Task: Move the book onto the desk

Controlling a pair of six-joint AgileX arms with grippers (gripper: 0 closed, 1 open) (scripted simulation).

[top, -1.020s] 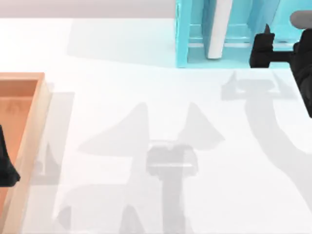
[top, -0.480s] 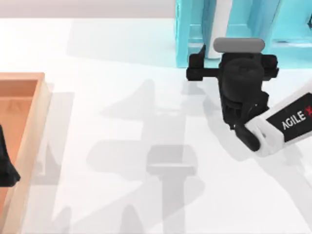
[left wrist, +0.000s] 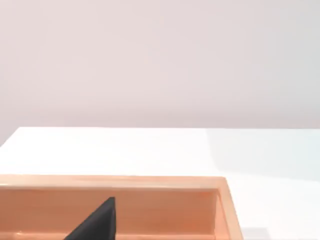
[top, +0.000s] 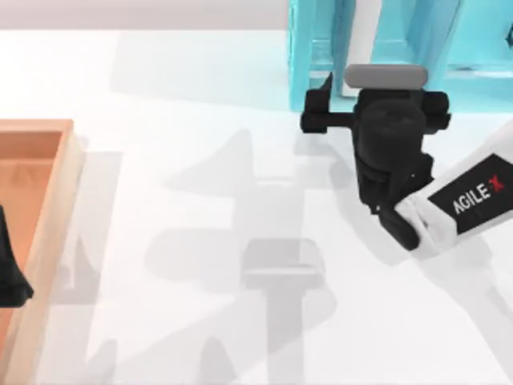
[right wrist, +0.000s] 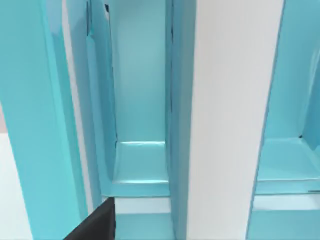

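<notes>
The right tool (top: 346, 76) hung before the upright book (top: 365, 36) in the shelf (top: 303, 56), apparently spread around it; the left tool (top: 10, 269) sat parked over the tray (top: 48, 208), its state unclear.

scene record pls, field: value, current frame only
book: upright in cyan shelf, white page edges facing out, also in right wrist view
desk: white top, book not on it
right gripper: at shelf front, facing book
left gripper: parked over wooden tray, top view's left
task status: book not yet removed

white desk (top: 200, 120), wooden tray (top: 56, 208), cyan shelf (top: 304, 72)
</notes>
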